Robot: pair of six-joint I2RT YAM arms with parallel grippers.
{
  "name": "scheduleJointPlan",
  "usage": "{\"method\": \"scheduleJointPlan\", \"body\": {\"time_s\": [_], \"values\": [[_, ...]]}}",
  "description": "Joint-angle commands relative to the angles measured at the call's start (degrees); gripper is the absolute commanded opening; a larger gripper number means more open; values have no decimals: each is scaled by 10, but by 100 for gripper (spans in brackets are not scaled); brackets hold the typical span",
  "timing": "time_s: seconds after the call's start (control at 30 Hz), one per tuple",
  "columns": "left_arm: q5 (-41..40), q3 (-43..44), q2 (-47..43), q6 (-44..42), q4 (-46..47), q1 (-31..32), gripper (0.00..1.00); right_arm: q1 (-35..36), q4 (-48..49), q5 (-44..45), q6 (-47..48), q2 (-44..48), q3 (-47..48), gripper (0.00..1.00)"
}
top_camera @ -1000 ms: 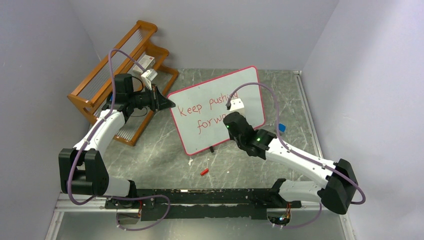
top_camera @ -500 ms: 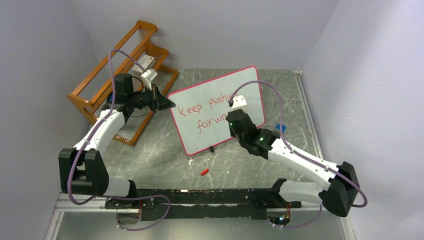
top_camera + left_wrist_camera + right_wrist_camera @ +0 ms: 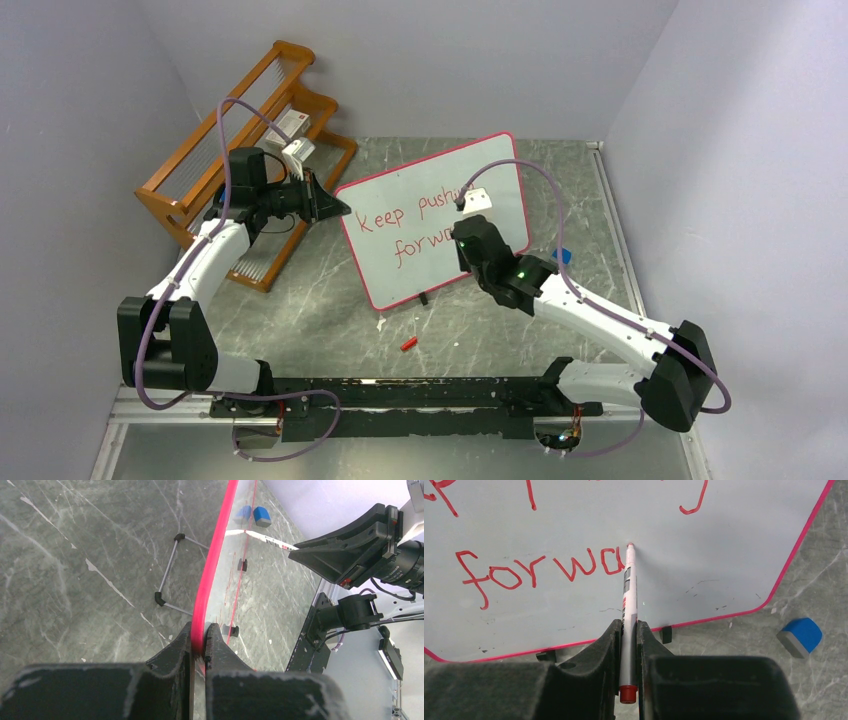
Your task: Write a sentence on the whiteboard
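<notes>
Your left pincer (image 3: 199,634) is pressed together on the pink frame of the whiteboard (image 3: 216,560), which stands propped on the table (image 3: 75,555). That pinch is narrow. If the writing pushes hard, the frame can slide out and the board can tip back or swing.

On the board, the sentence (image 3: 539,570) reads "Keep pushing" over "forwa", so I judge that two letters remain. There is room to the right, but the line can drift if the board shifts.

The marker (image 3: 628,600) has its tip touching the board just right of the "a". Too hard a press can drive it back through the fingers, and too light a one leaves gaps in the stroke.

Your right pincer (image 3: 628,627) is clamped on the marker's barrel near its rear end and touches nothing else. A blue eraser (image 3: 800,636) lies on the table near the board's right corner, apart from it.
</notes>
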State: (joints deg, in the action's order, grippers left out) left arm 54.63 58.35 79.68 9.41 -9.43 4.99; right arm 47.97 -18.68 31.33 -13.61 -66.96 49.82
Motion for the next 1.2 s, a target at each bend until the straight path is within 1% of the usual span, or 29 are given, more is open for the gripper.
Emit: {"method": "scheduleJointPlan", "body": {"time_s": [0.0, 0.57, 1.17], "values": [[-90, -12, 26, -72, -35, 12, 5, -11, 3, 0, 1, -3, 1, 0], [-92, -11, 25, -72, -35, 12, 5, -12, -29, -23, -24, 4, -23, 0], [-91, -10, 28, -72, -35, 12, 5, -12, -49, -33, -29, 4, -19, 0]]}}
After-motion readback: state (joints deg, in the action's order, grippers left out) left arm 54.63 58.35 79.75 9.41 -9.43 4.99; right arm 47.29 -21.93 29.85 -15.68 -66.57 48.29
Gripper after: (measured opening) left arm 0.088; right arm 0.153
